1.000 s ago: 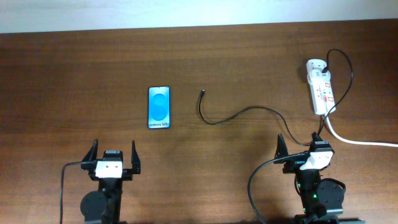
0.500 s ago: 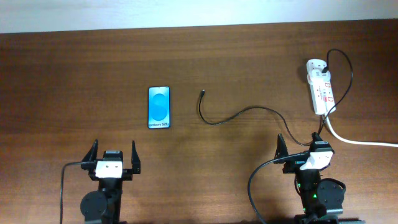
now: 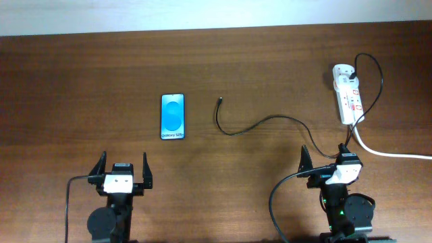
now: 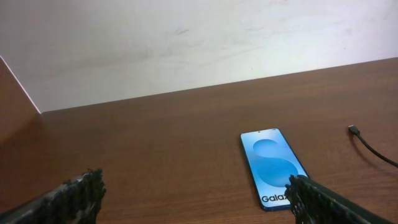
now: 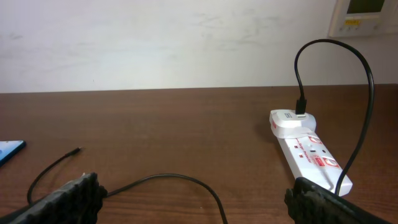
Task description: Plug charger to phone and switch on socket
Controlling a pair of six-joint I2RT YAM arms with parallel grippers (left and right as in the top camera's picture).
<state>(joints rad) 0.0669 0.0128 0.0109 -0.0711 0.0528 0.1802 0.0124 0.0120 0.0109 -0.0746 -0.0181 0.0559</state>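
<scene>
Overhead view: the phone [image 3: 172, 117] lies screen-up and lit blue on the table [image 3: 81, 74], left of centre; the plug tip [image 3: 220, 100] of the charger [image 3: 270, 120] lies free to its right, near but apart; the cable curls rightward, passes close by the right gripper [image 3: 324, 152], and loops up to the far end of the socket [image 3: 349, 96] near the right edge; a thick white cord [image 3: 391, 154] leaves the socket to the right. The left gripper [image 3: 123, 162] and the right gripper sit at the near edge, each with fingers spread wide and nothing between them.

Only the left wrist view shows the phone's lettering close up, cut off by a finger [image 4: 323, 200]. Only the right wrist view shows the socket's red marks close up, the cable arching above it, and a wall panel [image 5: 364, 15]; the phone appears there as a mere corner.

Compared with the earlier overhead frames, nothing has shifted.
</scene>
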